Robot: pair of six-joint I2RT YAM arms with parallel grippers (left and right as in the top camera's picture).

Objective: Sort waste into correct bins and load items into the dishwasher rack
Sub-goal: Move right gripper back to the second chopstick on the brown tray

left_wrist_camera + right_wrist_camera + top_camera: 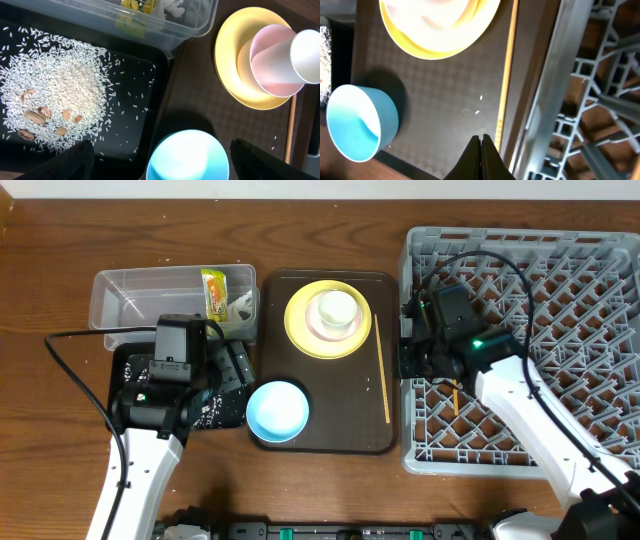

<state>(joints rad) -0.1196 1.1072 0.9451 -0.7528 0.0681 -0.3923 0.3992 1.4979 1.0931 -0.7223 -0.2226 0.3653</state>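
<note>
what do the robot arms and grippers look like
The left arm and right arm have white tubular links with black housings at the wrist, each trailed by a looping black cable. A green light glows on the right wrist. The left gripper and right gripper have black fingers.

A dark brown serving tray (340, 405) lies flat on the table (320, 220), about midway across it, long sides running front to back. It is rectangular with rounded corners and a low raised rim, and the wrist views show a fine checkered texture on its floor (445, 110). The table is reddish-brown wood with clear grain. In the left wrist view, a few tan nut pieces (37, 116) lie close together at the lower left.
</note>
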